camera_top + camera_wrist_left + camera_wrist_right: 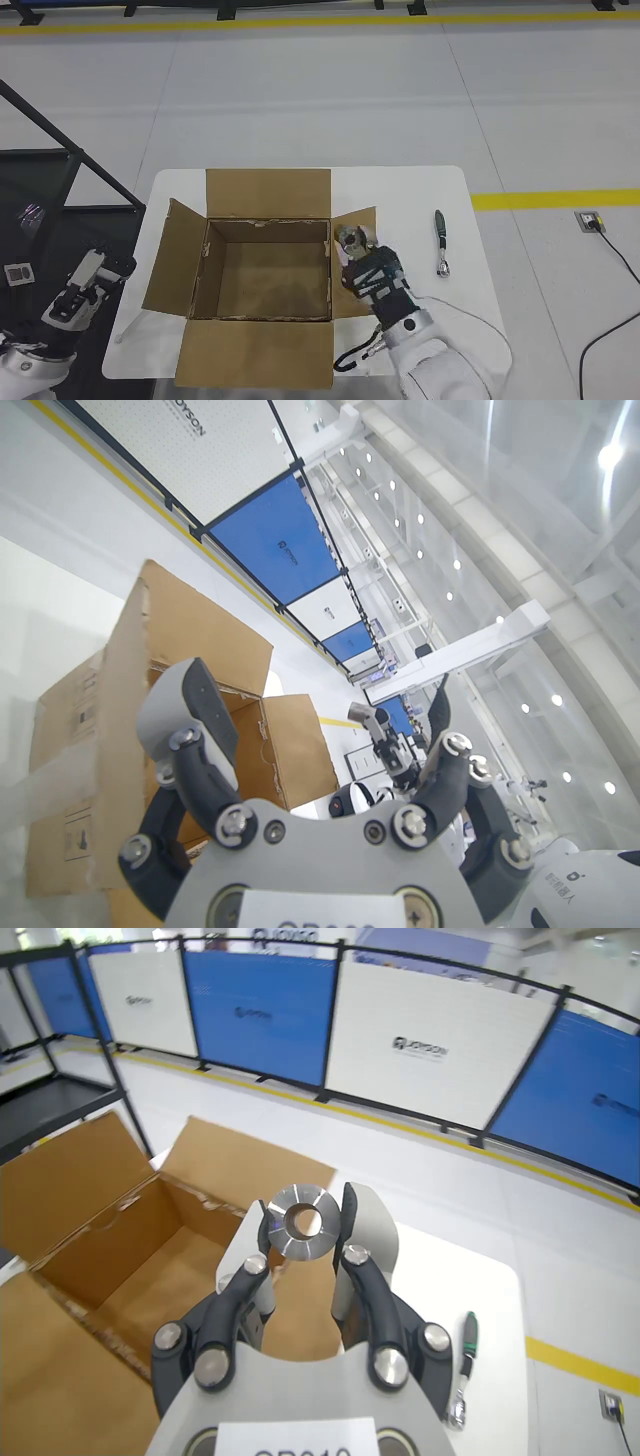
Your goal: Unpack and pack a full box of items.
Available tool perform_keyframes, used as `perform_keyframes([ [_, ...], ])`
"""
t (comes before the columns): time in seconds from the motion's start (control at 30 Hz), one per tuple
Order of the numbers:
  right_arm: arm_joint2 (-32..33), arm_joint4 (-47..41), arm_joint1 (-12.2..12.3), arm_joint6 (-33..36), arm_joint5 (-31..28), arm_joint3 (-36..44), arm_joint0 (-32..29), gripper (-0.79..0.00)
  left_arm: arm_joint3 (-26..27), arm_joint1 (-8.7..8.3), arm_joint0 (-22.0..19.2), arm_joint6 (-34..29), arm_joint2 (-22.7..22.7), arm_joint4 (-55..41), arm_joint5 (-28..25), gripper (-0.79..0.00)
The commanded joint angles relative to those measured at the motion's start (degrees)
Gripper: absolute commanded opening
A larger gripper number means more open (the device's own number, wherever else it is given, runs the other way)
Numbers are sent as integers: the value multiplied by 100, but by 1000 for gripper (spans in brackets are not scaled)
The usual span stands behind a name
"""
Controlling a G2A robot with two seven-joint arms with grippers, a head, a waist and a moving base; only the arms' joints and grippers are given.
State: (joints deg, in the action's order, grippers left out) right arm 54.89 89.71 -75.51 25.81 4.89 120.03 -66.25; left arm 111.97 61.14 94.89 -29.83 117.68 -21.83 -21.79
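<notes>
The fingers [348, 1213] of the right gripper [304, 1219] are closed on a metal ring [321, 1242]. The ring is a short, silvery, machined piece with a round bore through its middle, and it is pinched at its two sides by the dark pads. In the top view the ring [350, 237] is held at the right side of the cardboard box [268, 231], over the box's small right-hand flap and just outside the right wall. The right gripper [353, 243] and its arm are seen coming in from the box's near right corner.

The fingers [207, 705] of the left gripper [320, 695] are spread wide apart, and nothing is held between them. This gripper is kept well to the left of the box, beyond the left flap and past the table's edge. Its camera is turned up along the box's outer left side.

The box is set on a white table [420, 190] with all four flaps folded outward, and its brown inner walls and floor are exposed. A ratchet wrench [441, 243] with a green and black handle is laid on the table to the right of the box, well apart from the right flap. Its metal head is pointed toward the near edge.
</notes>
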Motion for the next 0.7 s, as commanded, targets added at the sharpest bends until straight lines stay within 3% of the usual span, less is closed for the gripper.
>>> perform_keyframes([
  [0.0, -434, 64, -96, 264, -20, -366, 411, -785, -158, 7, 68, -18, 144, -185, -62, 0],
  [0.1, -990, -98, -313, 650, 47, -1097, 1115, -785, -338, 20, 183, -104, 301, -439, -181, 0],
  [0.33, -1808, -1521, -989, 1215, 216, -3395, 2772, -785, -531, 35, 296, -261, 419, -609, -289, 0],
  [0.47, -2164, -2613, -1434, 1146, -25, -4912, 3438, -785, -531, 35, 296, -261, 419, -609, -289, 0],
  [0.67, -2663, -3263, -2069, 606, -75, -6757, 3991, -785, -531, 35, 296, -261, 419, -609, -289, 0],
])
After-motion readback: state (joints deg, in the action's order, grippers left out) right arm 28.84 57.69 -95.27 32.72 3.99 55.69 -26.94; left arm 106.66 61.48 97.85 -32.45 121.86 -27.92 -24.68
